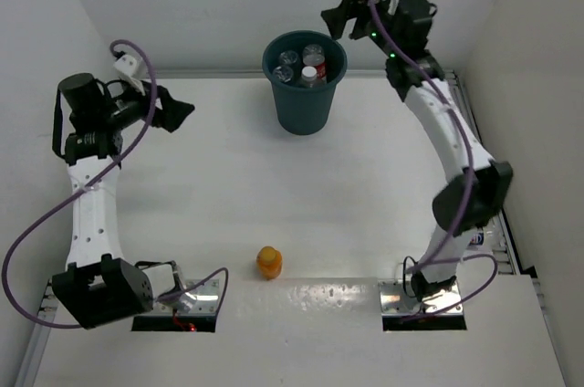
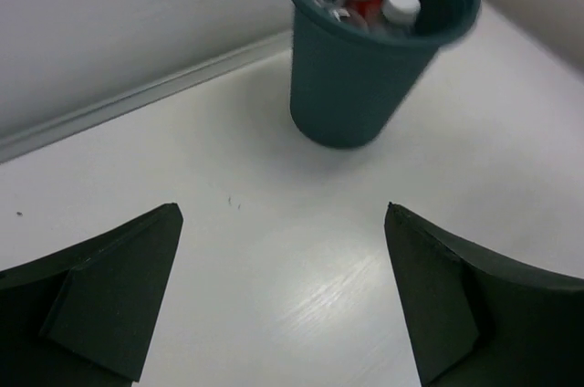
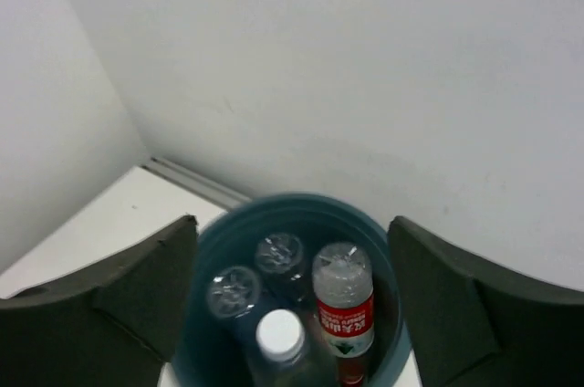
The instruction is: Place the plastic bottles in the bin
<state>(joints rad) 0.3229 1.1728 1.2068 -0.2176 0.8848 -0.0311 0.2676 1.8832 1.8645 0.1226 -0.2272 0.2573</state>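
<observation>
White tabletop and walls all round; the teal bin (image 1: 304, 109) by the back wall holds several clear bottles (image 1: 306, 66). Right gripper (image 1: 336, 24) hovers over its rim, jaws parted and empty, placed, I'd say, for dropping. Left gripper (image 1: 178, 115) gapes empty. One orange bottle (image 1: 268, 262) stands near the bases.

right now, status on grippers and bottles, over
Left gripper open, empty. Right gripper open above bin. Bottles inside; orange bottle out on table. Nothing blocking it.

I note the bin (image 1: 304, 111) at the far centre of the table (image 1: 365, 195), several bottles (image 1: 308, 66) inside it. One stubby bottle (image 1: 268, 262) stands well before it, near the front edge.
</observation>
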